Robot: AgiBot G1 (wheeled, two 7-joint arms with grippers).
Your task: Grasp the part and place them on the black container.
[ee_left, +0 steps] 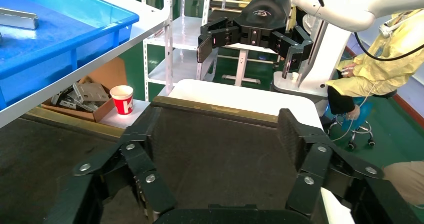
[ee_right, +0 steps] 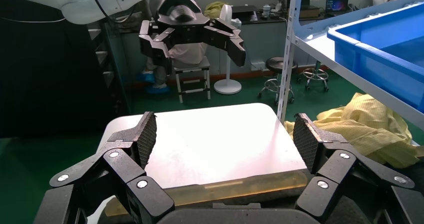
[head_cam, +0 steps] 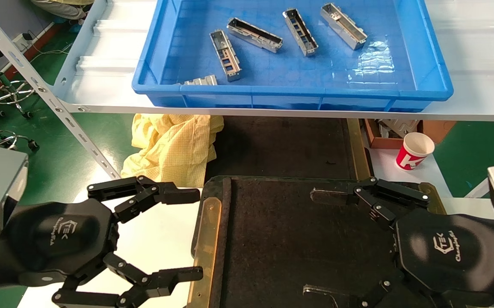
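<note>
Several silver parts lie in a blue crate [head_cam: 400,85] on the shelf: one [head_cam: 225,55], another [head_cam: 254,35], a third [head_cam: 300,32] and more beside them. One part [ee_left: 17,18] also shows in the left wrist view. The black container [head_cam: 289,239] lies below the shelf, bare, with brass strips along its side edges [head_cam: 206,239]. My left gripper [head_cam: 189,234] is open and empty over the white table, just beside the container's left edge. My right gripper [head_cam: 319,244] is open and empty above the container's right half. In the wrist views, each gripper [ee_left: 220,134] [ee_right: 225,139] holds nothing.
A grey metal shelf [head_cam: 247,112] carries the crate above and behind the container. A yellow cloth [head_cam: 170,145] lies at the left under the shelf. A red-and-white paper cup [head_cam: 415,150] and a cardboard box [head_cam: 379,137] stand at the right.
</note>
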